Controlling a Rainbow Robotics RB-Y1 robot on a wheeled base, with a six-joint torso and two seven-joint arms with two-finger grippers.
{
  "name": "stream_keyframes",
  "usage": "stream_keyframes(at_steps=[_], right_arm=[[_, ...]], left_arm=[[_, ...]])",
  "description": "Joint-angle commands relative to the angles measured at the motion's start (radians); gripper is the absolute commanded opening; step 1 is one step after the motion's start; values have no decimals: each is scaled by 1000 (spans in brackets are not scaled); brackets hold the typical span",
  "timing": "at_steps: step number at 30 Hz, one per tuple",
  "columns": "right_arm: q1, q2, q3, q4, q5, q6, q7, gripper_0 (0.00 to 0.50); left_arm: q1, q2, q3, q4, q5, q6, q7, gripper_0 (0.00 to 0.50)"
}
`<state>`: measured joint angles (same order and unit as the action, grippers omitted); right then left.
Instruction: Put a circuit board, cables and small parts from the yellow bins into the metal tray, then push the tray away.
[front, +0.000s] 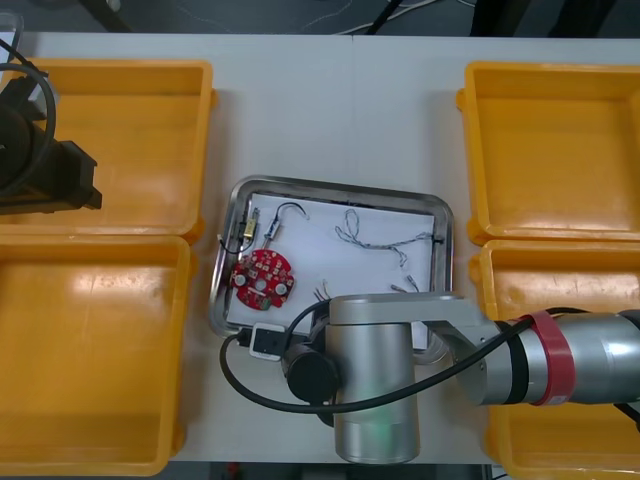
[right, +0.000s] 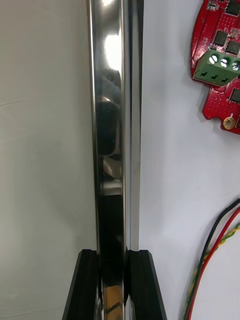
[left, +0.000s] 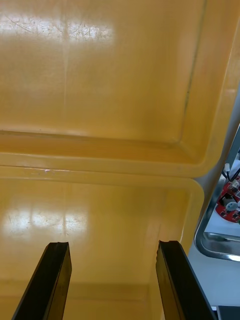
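Observation:
The metal tray (front: 338, 188), white inside, lies mid-table between the yellow bins. It holds a round red circuit board (front: 264, 277), a twisted blue and white cable (front: 385, 240), a black cable (front: 288, 212) and a small metal part (front: 245, 229). In the right wrist view my right gripper (right: 114, 252) is shut on the tray's shiny rim (right: 112, 125), one finger on each side; the circuit board (right: 220, 60) and a red and yellow cable (right: 215, 260) lie inside. My right arm (front: 375, 390) covers the tray's near edge. My left gripper (left: 112, 245) hangs open over the left bins.
Both left bins, far (front: 130, 140) and near (front: 90, 350), look bare inside. The right far bin (front: 550, 150) and right near bin (front: 560, 275) flank the tray. Bare table lies beyond the tray's far edge. My left arm (front: 40, 160) sits at the far left.

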<state>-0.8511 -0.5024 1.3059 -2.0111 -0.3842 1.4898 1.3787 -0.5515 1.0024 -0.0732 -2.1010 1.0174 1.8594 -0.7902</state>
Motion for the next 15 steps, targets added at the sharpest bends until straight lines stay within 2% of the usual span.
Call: stream_keyframes(at_steps=[1,15], right_arm=[[-52,-41,-33,-43,13,-40,52,0],[-100,-120,-56,-43,30,-122,88,0]], left_arm=[[7,-8,30,-20,7,-8,-46,500],[7,-8,30,-20,7,-8,-46,500]])
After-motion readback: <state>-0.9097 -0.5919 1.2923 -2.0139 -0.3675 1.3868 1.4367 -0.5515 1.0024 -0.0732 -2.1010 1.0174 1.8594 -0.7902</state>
